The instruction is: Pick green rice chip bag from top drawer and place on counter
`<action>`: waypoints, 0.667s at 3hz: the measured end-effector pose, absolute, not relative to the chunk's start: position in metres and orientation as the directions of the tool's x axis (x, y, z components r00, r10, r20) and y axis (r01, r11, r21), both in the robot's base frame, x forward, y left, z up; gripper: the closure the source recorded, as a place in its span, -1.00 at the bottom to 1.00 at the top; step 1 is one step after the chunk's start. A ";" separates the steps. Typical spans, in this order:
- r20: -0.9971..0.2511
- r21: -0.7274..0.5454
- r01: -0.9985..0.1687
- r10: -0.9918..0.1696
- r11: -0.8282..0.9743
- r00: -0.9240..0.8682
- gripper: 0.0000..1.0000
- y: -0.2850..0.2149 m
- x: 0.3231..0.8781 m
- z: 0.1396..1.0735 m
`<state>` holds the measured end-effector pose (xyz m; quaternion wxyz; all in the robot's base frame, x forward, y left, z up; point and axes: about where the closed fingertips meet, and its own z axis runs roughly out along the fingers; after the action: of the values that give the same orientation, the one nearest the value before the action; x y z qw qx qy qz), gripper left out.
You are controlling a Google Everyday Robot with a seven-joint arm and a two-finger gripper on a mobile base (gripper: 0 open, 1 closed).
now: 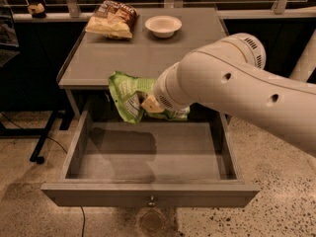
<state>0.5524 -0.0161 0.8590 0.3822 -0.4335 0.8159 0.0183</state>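
Note:
The green rice chip bag (125, 95) hangs in the air above the back of the open top drawer (74, 147), level with the counter's front edge. My gripper (148, 104) is shut on the bag's middle; a tan finger shows against it and the rest is hidden behind my white arm (232, 83). The drawer is pulled fully out, its inside bare, with a small round knob (151, 200) on the front panel. The grey counter (148, 56) lies just behind and above the bag.
A brown-and-yellow chip bag (111, 19) lies at the counter's back left and a white bowl (163, 25) at the back middle. A dark stand with a wheeled leg (42, 142) is on the speckled floor at left.

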 end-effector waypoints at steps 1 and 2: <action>-0.640 -0.348 -0.676 -0.692 0.649 -0.335 1.00 -0.017 0.572 0.881; -0.643 -0.376 -0.652 -0.692 0.659 -0.328 1.00 -0.012 0.596 0.899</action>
<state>0.5961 -0.0124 0.8985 0.4073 -0.4122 0.8146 -0.0245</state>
